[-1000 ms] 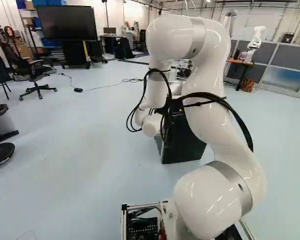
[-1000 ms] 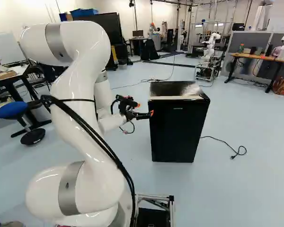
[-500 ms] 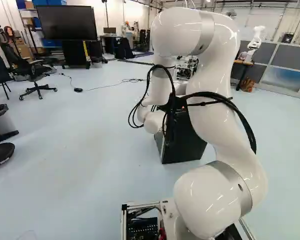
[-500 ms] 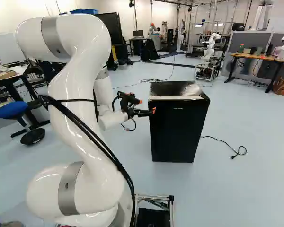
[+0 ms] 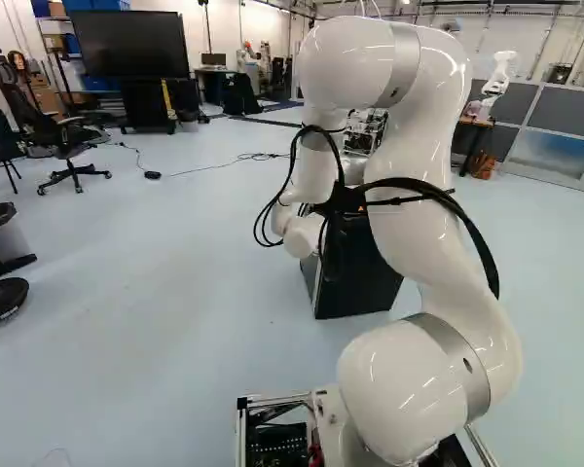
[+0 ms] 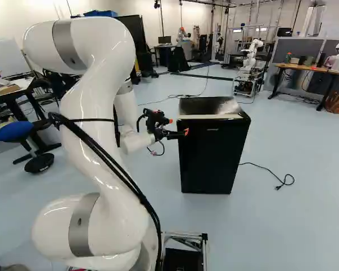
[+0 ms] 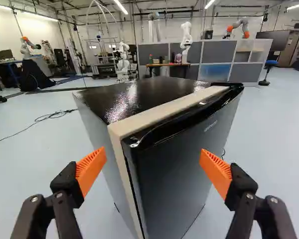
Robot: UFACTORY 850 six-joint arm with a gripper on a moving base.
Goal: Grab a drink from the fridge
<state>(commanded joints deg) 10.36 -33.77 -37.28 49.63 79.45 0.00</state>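
Nearest me, my arm (image 6: 96,121) rises from the base, bends over at the top and drops its forearm ahead, a pose I read as bringing the wrist down to door height while the base keeps its room. At its end the tool (image 7: 154,168) is wide and empty, orange pads (image 7: 91,168) well apart, nothing between them to squeeze. I take that spread as meant for an edge: one finger to catch the door, the other kept out of the way.

And here's the fridge (image 6: 212,155), upright on the floor (image 7: 25,167), just ahead of the tool. From the wrist, its near upright corner lines up between the two fingers; the right base view puts the fingertips beside the upper part of that edge. Contact? I can't tell. The door (image 7: 177,172) looks shut, dark lip (image 7: 189,119) along its top, and that's my likely way in. No drink in sight; it should be behind that door, so opening comes first. Pushing straight on could shove the whole box. Beyond, a black cable (image 7: 50,116) trails over the floor, with another robot (image 7: 123,62) far behind.
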